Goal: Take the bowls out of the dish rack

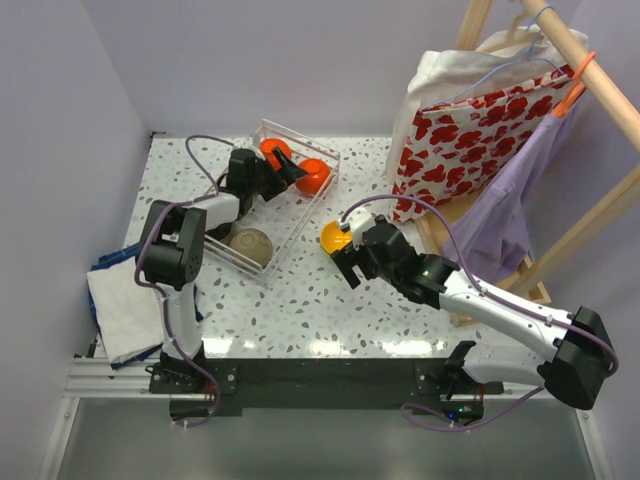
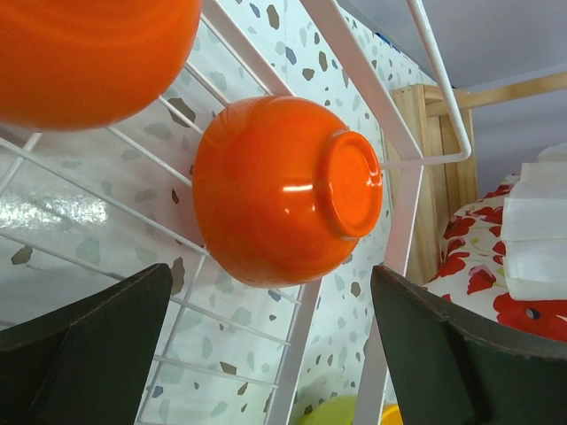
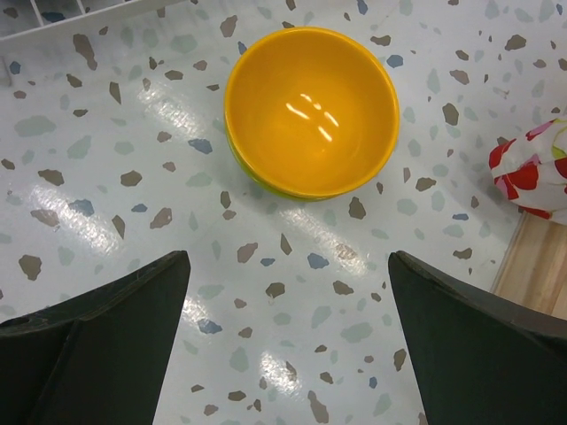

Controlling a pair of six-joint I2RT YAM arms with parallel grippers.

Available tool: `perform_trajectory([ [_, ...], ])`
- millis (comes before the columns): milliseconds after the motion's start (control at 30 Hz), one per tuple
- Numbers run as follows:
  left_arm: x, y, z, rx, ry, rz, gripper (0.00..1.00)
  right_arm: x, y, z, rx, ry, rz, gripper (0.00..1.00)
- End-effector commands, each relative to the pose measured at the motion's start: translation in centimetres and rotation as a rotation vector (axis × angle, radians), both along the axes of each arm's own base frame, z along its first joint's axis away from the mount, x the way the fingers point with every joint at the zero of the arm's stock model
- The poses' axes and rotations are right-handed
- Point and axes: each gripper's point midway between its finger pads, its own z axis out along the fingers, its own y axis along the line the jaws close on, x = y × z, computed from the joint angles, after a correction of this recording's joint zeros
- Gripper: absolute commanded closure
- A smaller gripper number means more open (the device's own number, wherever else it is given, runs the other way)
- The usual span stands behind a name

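Observation:
The white wire dish rack [image 1: 322, 152] stands at the table's back left. Two orange-red bowls [image 1: 314, 176] [image 1: 270, 150] lie in its far end and a tan bowl [image 1: 252, 245] in its near end. My left gripper [image 1: 287, 172] is open inside the rack. In the left wrist view it [image 2: 275, 354] is just short of an orange-red bowl [image 2: 275, 190] lying on its side; the other [image 2: 89, 53] is at top left. A yellow-orange bowl [image 1: 334, 238] [image 3: 310, 111] sits upright on the table, nested in a lime green bowl [image 3: 262, 181]. My right gripper [image 1: 349, 267] [image 3: 288, 336] is open and empty just near it. The cream bowl is out of view, and the dark brown bowl is partly in view beside the tan one.
A wooden clothes rack [image 1: 600, 85] with a red-flowered bag [image 1: 470, 140] and a lilac garment [image 1: 520, 190] stands at the right. Folded cloths [image 1: 120, 300] lie at the table's left edge. A corner of the rack [image 3: 53, 13] shows in the right wrist view.

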Motion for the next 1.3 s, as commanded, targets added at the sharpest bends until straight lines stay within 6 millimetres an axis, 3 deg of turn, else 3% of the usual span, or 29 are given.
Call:
perform_trajectory([
  [0,0.4,0.2,5.3,-0.02,-0.131,0.01,0.0,0.3,0.9,0.5,0.037,-0.013,0.016,0.01],
  [67,1.0,0.0,7.1,-0.024,-0.175,0.003,0.0,0.3,0.9,0.6,0.038,-0.013,0.019,0.01],
  [167,1.9,-0.1,8.0,-0.005,-0.206,-0.007,0.0,0.3,0.8,0.7,0.039,-0.017,0.013,0.01],
  [367,3.2,-1.1,6.7,0.01,-0.196,-0.065,0.0,0.2,0.8,0.6,0.037,-0.013,0.017,0.01],
  [433,3.2,-1.4,5.4,0.022,-0.174,-0.087,0.0,0.2,0.8,0.5,0.036,-0.012,0.017,0.01],
  [667,4.0,-1.2,2.9,0.067,-0.138,-0.079,0.0,0.1,0.9,0.1,0.029,-0.002,0.021,0.01],
  [933,4.8,-1.5,1.5,0.083,-0.12,-0.099,0.0,0.1,1.1,-0.2,0.027,0.007,0.03,0.01],
  [1267,3.8,-2.1,-0.5,0.062,-0.044,-0.14,0.0,0.2,1.5,-0.2,0.03,0.013,0.038,0.01],
])
